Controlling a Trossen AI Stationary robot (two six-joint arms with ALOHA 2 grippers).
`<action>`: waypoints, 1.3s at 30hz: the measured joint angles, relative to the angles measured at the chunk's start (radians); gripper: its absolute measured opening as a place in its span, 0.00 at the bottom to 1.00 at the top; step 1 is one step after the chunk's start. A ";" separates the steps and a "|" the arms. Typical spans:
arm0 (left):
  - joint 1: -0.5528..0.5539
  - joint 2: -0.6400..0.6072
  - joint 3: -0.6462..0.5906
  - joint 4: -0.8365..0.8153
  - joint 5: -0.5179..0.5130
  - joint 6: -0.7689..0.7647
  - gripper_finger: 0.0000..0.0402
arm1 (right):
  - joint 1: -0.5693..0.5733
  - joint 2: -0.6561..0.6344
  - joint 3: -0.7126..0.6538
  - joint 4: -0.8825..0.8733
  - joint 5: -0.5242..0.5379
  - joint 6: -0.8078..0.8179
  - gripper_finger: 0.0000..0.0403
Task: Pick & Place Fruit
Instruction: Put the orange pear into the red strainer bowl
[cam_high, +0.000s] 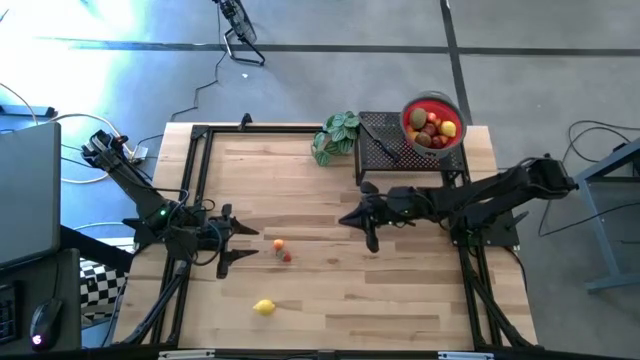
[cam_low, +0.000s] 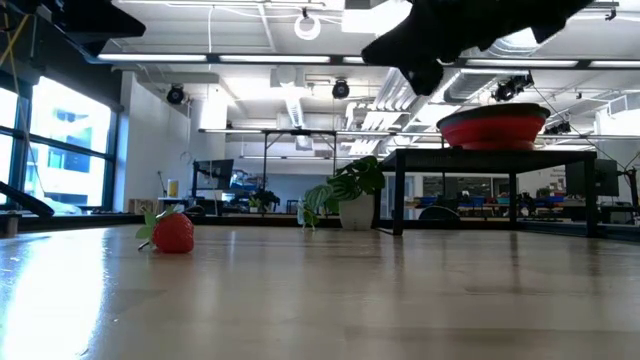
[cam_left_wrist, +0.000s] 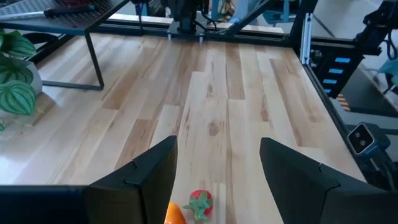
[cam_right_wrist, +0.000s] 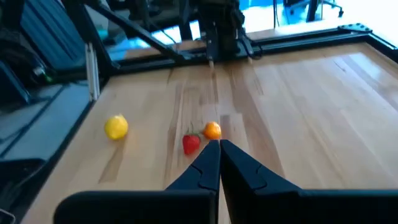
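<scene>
We are looking down on a wooden tabletop (cam_high: 400, 290) where three toy fruits are lying loose: a strawberry (cam_high: 286, 257) and a small orange (cam_high: 278, 243) just beside each other near the middle, and a lemon (cam_high: 264, 307) apart from them toward the near edge. The rest of the fruit is sitting piled in the red bowl (cam_high: 433, 122), which is resting on a black mesh stand (cam_high: 385, 150) at the far right corner, next to a leafy potted plant (cam_high: 335, 137). We are judging that the bowl is the drop point, raised so the arms are lowering fruit in from above.

The left gripper (cam_high: 240, 243) is hanging just beside the strawberry and orange with its jaws spread apart and grasping nothing; in its wrist view the two fruits are showing between its fingers (cam_left_wrist: 292, 180), so it seems to be lined up for a pick. The right gripper (cam_right_wrist: 219, 155) is hovering over the middle of the tabletop, pointing toward the same pair, with its jaws clenched together and empty. We are guessing it is staying clear so the left arm can take the next fruit.

From table height only the strawberry is showing clearly, lying on its side.
</scene>
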 joint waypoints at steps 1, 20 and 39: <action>0.000 0.000 0.000 0.000 0.000 -0.007 0.55 | 0.003 0.000 -0.018 0.024 0.003 0.005 0.01; 0.067 0.257 0.014 -0.003 -0.098 -0.562 0.55 | 0.009 0.000 -0.056 0.097 0.006 -0.052 0.01; 0.453 0.373 0.043 -0.105 0.380 -0.644 0.55 | 0.009 0.000 -0.056 0.088 0.006 -0.078 0.01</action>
